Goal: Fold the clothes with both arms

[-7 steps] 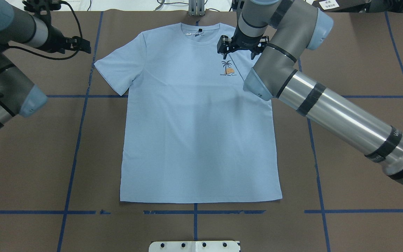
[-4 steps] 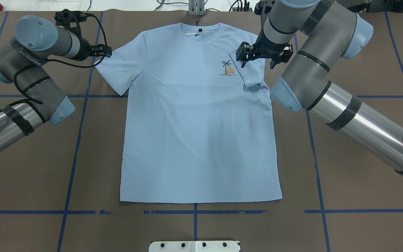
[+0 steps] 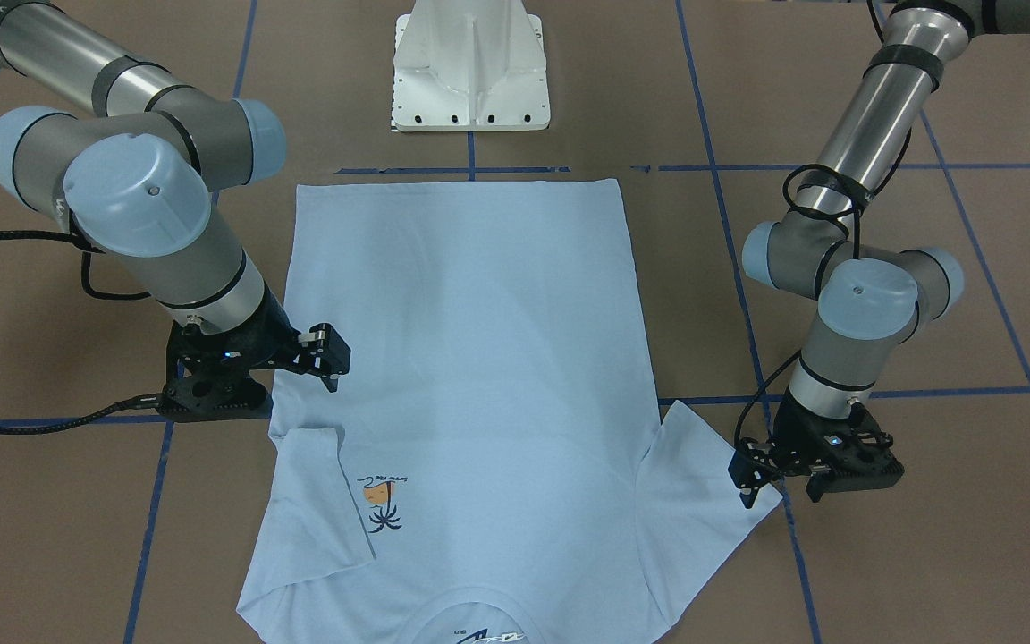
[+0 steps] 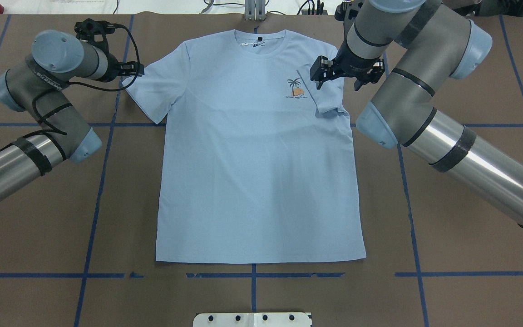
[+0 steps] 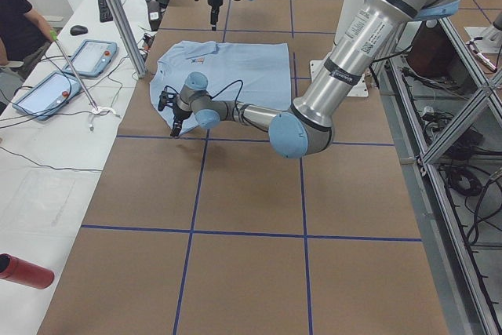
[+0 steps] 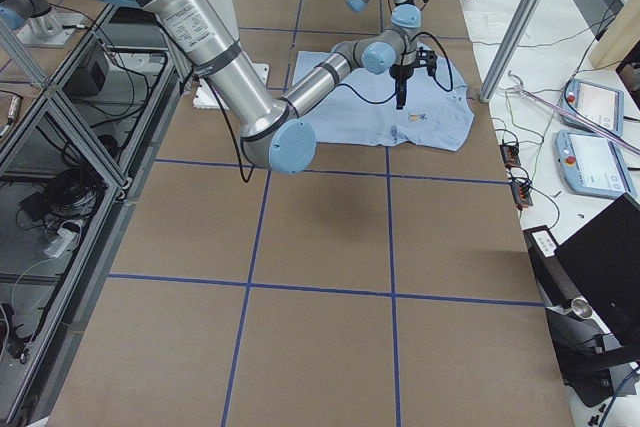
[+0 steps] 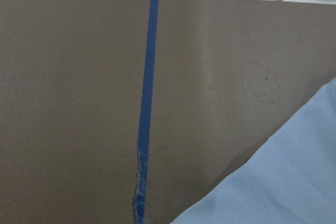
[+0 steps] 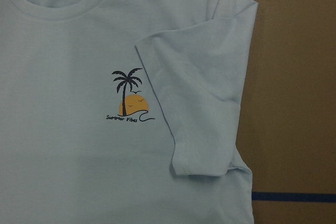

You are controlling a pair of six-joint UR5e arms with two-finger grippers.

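The light blue T-shirt lies flat, front up, neck at the far edge. Its right sleeve is folded inward onto the chest beside the palm-tree print, as the right wrist view shows. The other sleeve lies spread out. My right gripper hovers well above the folded sleeve, open and empty. My left gripper is low at the outer edge of the spread sleeve, open and empty. The left wrist view shows only a corner of the shirt.
Brown table cover with blue tape lines. The white pedestal base stands at the near edge behind the hem. A side bench with tablets, cables and an operator lies beyond the neck end. A red cylinder lies there too.
My right gripper moved right, off the chest print, leaving the sleeve folded on the chest. My left arm swung in and brought its gripper to the spread sleeve's edge.
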